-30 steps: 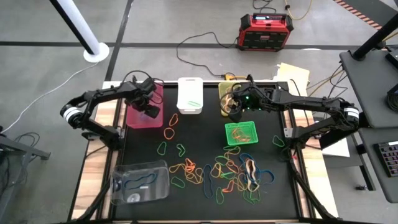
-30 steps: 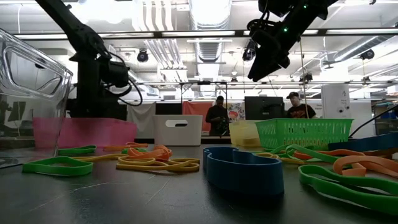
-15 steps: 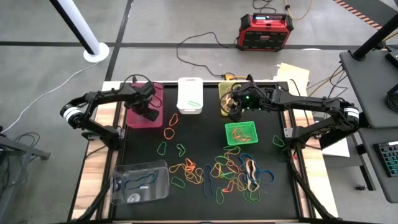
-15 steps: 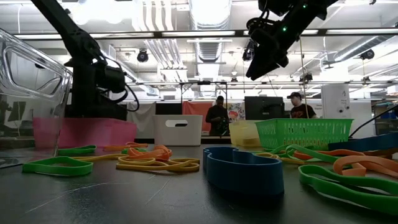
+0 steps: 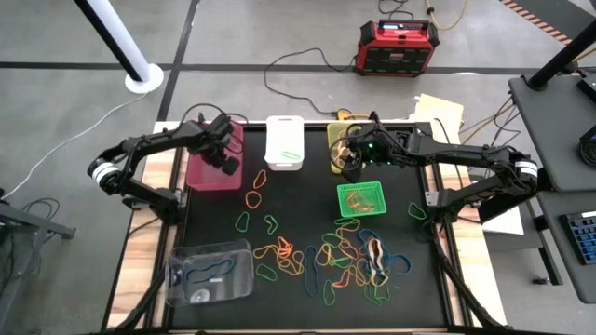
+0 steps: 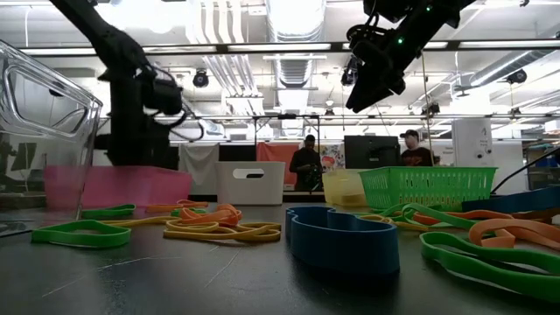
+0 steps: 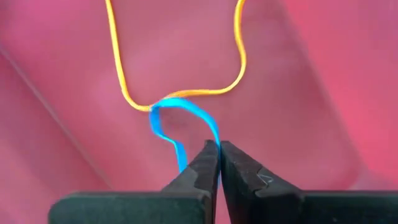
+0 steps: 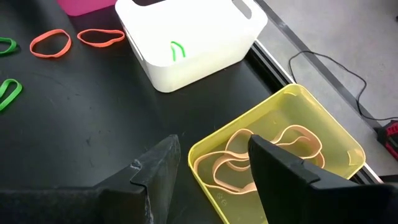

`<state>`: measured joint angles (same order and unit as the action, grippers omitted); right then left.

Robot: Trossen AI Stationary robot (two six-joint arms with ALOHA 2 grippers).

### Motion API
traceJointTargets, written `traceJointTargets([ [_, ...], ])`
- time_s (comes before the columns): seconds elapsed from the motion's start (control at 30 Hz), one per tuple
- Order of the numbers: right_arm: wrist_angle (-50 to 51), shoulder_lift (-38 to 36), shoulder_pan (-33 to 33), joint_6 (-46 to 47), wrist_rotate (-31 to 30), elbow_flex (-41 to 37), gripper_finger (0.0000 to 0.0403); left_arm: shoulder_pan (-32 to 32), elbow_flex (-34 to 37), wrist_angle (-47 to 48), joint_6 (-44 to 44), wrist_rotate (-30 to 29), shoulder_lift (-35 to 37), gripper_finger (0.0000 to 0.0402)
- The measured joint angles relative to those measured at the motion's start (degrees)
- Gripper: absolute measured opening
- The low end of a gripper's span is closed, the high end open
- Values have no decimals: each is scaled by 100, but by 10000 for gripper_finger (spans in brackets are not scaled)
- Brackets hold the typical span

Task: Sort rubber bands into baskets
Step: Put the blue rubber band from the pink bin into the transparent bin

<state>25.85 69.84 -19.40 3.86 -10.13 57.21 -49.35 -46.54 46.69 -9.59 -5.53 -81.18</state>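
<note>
Grey floor surrounds the black tabletop [image 5: 223, 200] in the high view, where the left gripper [image 5: 226, 158] hangs over the pink basket [image 5: 207, 173] at the far left edge and the right gripper [image 5: 351, 166] over the yellow basket [image 5: 333, 140] at the far edge. Loose rubber bands [image 5: 335, 261] crowd the near right part.

From the low view, the right arm sits high above the baskets and the left reaches down to the pink one.

Seen from the left wrist, the fingers are pinched closed on a blue band [image 7: 184, 127], which overlaps an orange band [image 7: 180, 56] on the pink floor. Releasing now would drop only the blue band.

Looking past the right wrist, the fingers are spread and empty; pale orange bands [image 8: 261, 155] lie in the yellow basket.
</note>
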Motion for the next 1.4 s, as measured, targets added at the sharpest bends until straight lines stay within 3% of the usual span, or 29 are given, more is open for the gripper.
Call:
traceJointTargets([
  [0.2,0,0,0,-2,0,0,187,231,-563,759,262,69,517,0],
  [0.33,0,0,0,-2,0,0,187,683,-1060,1608,422,741,1061,0],
  [0.5,0,0,0,-83,2,0,187,1945,-1410,2378,126,2062,1698,0],
  [0.6,0,0,0,-153,2,0,187,3043,-1460,2429,-318,2445,1989,0],
  [0.83,2,0,0,-157,5,0,187,5660,-1445,2340,-2103,2379,2122,0],
  [1.0,2,0,0,-159,7,0,187,7057,-1443,2266,-3629,1814,1966,0],
  [1.17,2,0,0,-238,7,0,187,7914,-1441,1935,-4562,1756,1767,0],
  [1.4,58,0,2,41,16,0,187,8408,-1441,1483,-4673,1388,1513,9],
])
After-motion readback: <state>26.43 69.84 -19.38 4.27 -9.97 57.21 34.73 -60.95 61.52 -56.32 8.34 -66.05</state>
